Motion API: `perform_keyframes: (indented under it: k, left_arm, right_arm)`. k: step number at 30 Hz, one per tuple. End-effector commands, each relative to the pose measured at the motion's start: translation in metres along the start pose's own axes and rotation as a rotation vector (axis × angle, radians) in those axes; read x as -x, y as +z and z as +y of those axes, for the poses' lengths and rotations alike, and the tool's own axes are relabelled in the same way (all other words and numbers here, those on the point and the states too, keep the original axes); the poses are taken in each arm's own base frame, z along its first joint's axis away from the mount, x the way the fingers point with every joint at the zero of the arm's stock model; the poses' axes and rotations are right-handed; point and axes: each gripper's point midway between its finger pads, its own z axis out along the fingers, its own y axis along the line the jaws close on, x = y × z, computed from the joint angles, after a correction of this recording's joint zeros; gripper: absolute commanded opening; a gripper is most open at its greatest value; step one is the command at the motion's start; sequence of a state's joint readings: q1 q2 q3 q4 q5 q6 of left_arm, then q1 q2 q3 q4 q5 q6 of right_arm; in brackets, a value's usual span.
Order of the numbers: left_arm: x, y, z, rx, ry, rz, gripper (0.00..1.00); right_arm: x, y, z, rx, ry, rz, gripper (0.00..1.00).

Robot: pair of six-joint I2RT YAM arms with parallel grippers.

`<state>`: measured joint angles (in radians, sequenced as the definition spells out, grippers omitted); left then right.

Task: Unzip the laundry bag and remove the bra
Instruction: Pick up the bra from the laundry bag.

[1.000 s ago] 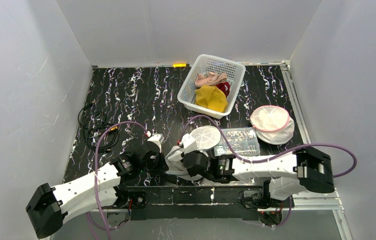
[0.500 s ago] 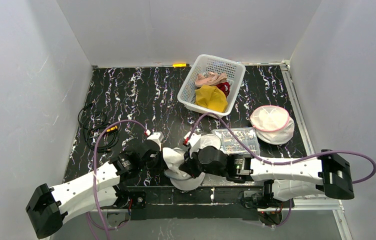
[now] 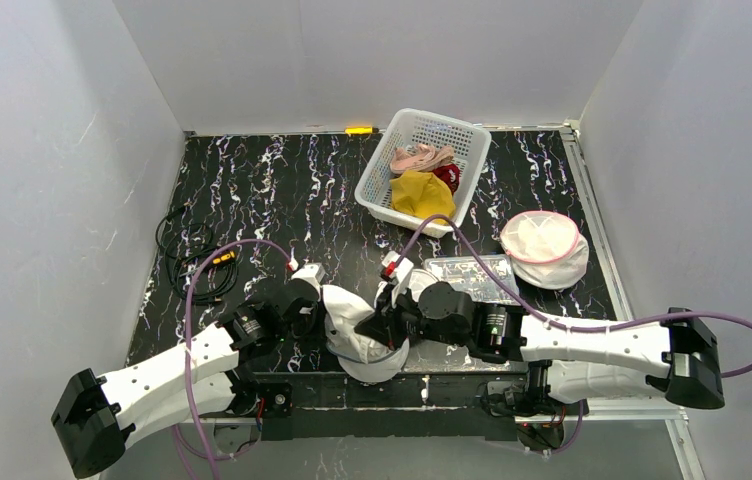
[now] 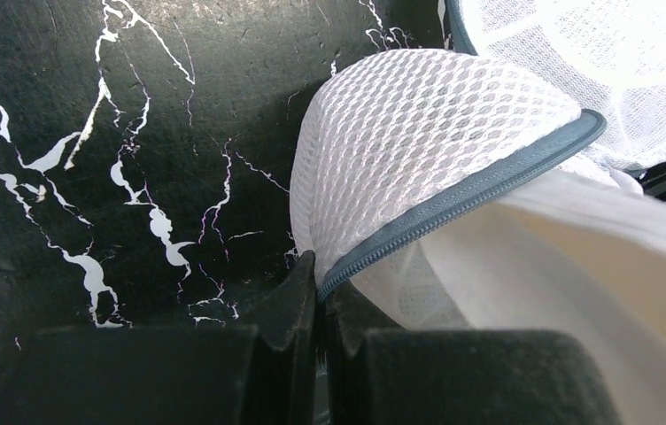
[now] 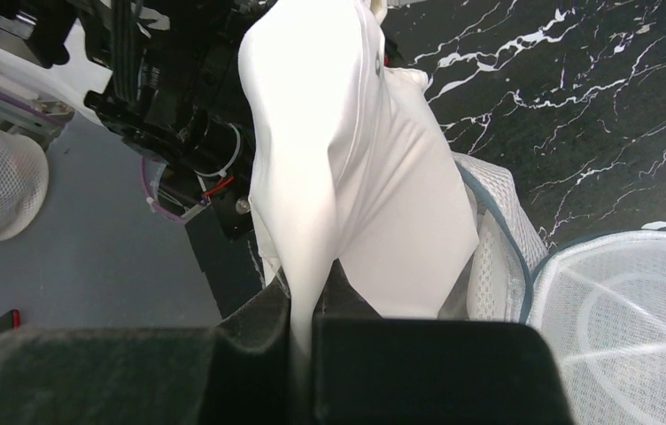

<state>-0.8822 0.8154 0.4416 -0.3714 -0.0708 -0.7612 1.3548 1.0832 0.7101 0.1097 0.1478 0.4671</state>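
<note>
- My left gripper (image 4: pixel 316 266) stays pinched on the laundry bag (image 4: pixel 418 124) at its zipper edge.
- My right gripper (image 5: pixel 303 297), clamped on the bra (image 5: pixel 347 150), has drawn it upward. It is probably nearly free.

White basket (image 3: pixel 376 168) holds yellow cloth (image 3: pixel 424 197); clear box (image 3: pixel 488 270) near it.

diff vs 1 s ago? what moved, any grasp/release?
Right arm's elbow swung out rightward; the right hand, shut on the white bra, draws it from the laundry bag, which slid toward the near edge and gaped open. No new grasp or release. Unchanged: left hand pinching the zipper edge, basket, clear box.
</note>
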Motion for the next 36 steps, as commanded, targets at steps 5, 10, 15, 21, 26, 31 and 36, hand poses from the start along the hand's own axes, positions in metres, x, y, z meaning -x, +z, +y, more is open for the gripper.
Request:
perform_keyframes:
  k: [5,10,15,21,26,31,36]
  left_arm:
    - [0.012,-0.008,-0.001,0.021,-0.013,-0.035,0.0]
    - [0.014,-0.009,0.0,0.034,-0.013,-0.039,0.0]
    - [0.014,-0.01,0.001,0.044,-0.018,-0.04,0.0]
    - [0.017,-0.012,0.003,0.063,-0.022,-0.046,0.0]
    - [0.021,-0.015,0.004,0.085,-0.022,-0.051,0.0]
    - [0.028,-0.021,0.005,0.111,-0.02,-0.068,0.0]
    - [0.04,-0.025,-0.002,0.098,-0.006,-0.097,0.0]
  right_arm:
    - [0.069,-0.027,0.013,0.011,-0.045,-0.165,0.01]
    - [0.094,-0.043,0.005,-0.045,-0.099,-0.194,0.01]
    - [0.112,-0.056,-0.003,-0.091,-0.128,-0.219,0.01]
    - [0.132,-0.071,-0.036,-0.304,-0.131,-0.269,0.01]
    - [0.146,-0.088,-0.07,-0.534,-0.138,-0.299,0.01]
    - [0.165,-0.114,-0.106,-0.819,-0.198,-0.302,0.01]
    - [0.182,-0.121,-0.15,-0.99,-0.207,-0.258,0.01]
